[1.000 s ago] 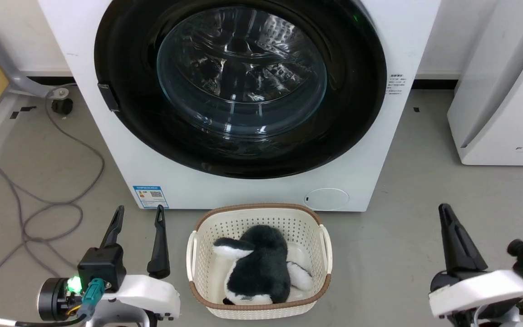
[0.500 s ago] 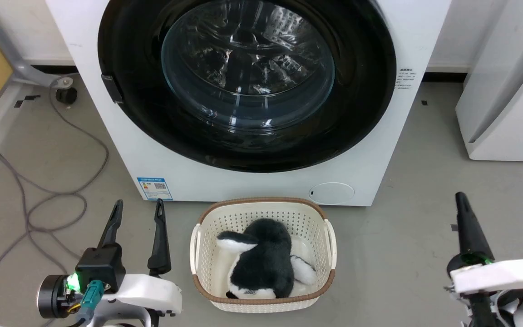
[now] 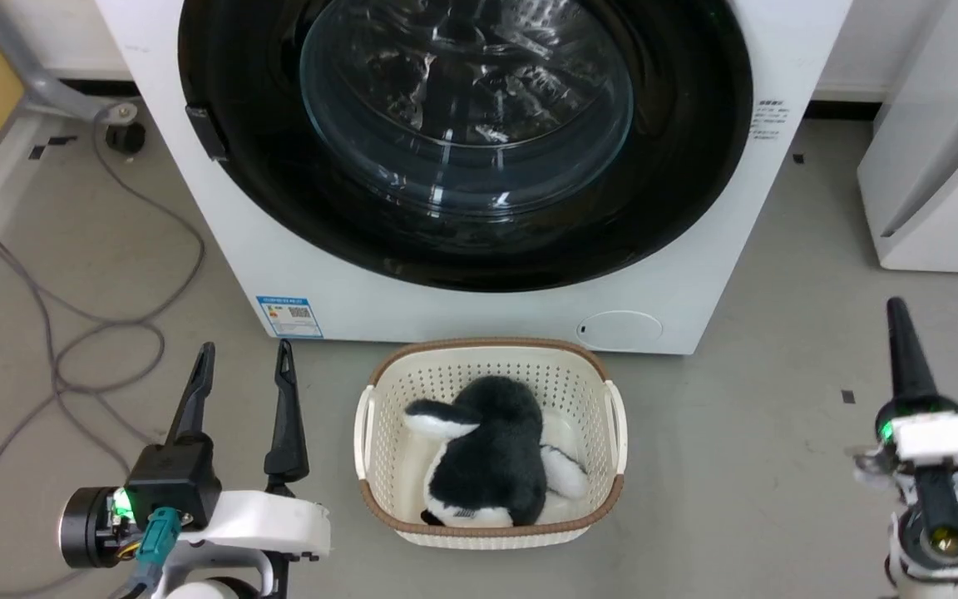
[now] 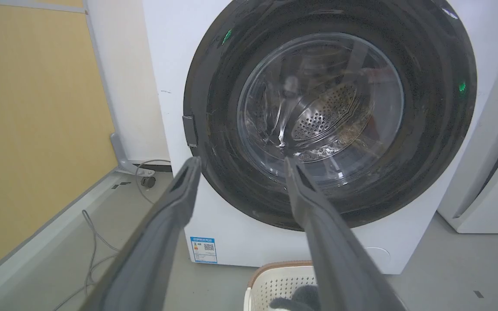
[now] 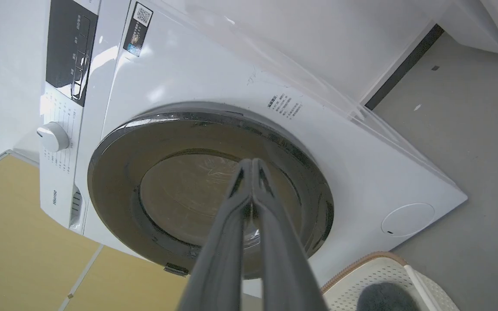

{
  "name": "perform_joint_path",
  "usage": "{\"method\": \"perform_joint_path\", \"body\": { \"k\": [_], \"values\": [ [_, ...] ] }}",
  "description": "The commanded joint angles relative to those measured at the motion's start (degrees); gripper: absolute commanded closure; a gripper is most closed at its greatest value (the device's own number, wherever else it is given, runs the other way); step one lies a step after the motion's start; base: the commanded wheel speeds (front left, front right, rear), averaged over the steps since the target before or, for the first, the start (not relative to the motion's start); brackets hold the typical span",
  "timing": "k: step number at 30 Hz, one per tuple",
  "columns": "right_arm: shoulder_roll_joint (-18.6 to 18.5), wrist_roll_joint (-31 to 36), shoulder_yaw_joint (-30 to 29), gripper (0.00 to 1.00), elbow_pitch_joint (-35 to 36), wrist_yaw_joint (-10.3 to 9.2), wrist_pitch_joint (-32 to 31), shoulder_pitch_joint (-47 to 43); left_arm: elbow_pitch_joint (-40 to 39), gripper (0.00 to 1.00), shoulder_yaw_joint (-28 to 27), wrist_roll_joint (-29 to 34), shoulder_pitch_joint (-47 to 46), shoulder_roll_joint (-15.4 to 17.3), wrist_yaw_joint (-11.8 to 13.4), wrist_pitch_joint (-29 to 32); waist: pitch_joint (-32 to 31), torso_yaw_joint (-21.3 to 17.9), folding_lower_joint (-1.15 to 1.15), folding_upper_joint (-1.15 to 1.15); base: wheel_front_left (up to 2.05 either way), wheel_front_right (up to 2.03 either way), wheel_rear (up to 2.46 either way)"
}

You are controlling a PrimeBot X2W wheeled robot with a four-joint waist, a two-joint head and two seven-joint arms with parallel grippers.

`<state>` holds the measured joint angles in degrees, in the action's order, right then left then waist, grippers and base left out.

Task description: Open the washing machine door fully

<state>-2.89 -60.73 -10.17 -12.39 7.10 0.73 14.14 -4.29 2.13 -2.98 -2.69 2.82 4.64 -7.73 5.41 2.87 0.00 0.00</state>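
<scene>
washing machine door (image 3: pixel 466 125) is sitting shut, flush in the front of the big white washing machine (image 3: pixel 479 312) at the top of your head view. its glossy black ring is wrapping a clear bulging glass, and the perforated steel drum (image 4: pixel 324 119) is showing through it. a second white appliance (image 3: pixel 945 191) is standing just to the machine's right, with a strip of grey floor (image 3: pixel 778 433) between them.

you are also looking at a cream perforated basket (image 3: pixel 446 378) with a brown rim, sitting on the floor right in front of the machine, below the door's lower edge. a black-and-white plush toy (image 3: pixel 491 466) is lying inside it. a grey cable (image 3: pixel 202 249) is looping over the floor to the left.

your left gripper (image 3: pixel 244 345) is hovering low, just left of the basket, empty, its two fingers spread apart and pointing toward the door. in the left wrist view they are framing the door's lower rim, well short of it. your right gripper (image 3: pixel 896 312) is hanging low at the far right, well apart from the door. in the right wrist view its fingers are pressing together on nothing and aiming at the door's glass centre.

a small black hinge tab (image 3: pixel 206 133) is sitting on the door's left edge, on your left gripper's side. a blue label (image 3: pixel 289 316) is showing low on the machine's left, and a small oval flap (image 3: pixel 620 329) low on its right, just beyond the basket's rim.
</scene>
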Motion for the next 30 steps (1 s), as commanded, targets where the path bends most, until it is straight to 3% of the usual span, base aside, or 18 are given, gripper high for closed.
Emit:
{"method": "perform_joint_path", "body": {
  "k": [1, 21, 30],
  "values": [
    [-0.3, -2.34, -0.83, 1.0, -1.09, 0.22, -0.37, 2.05, -0.57, 0.0, -0.15, 0.11, -1.31, 0.05, 0.33, -0.72, 0.44, 0.21, 0.0, 0.0, 0.0, 0.0, 0.0],
    [-6.82, -13.25, -6.76, 1.0, -13.43, 0.28, -2.72, 22.12, -2.86, 0.0, -0.05, -0.53, -5.18, 0.05, 1.33, -3.11, 7.9, 3.59, 0.0, 0.0, 0.0, 0.0, 0.0],
    [-11.12, -16.11, -5.84, 1.0, -19.36, 0.31, -4.24, 32.42, -4.05, 0.0, 0.31, -1.01, -7.21, 0.05, 2.11, -4.19, 12.1, 5.38, 0.0, 0.0, 0.0, 0.0, 0.0]
  ]
}}
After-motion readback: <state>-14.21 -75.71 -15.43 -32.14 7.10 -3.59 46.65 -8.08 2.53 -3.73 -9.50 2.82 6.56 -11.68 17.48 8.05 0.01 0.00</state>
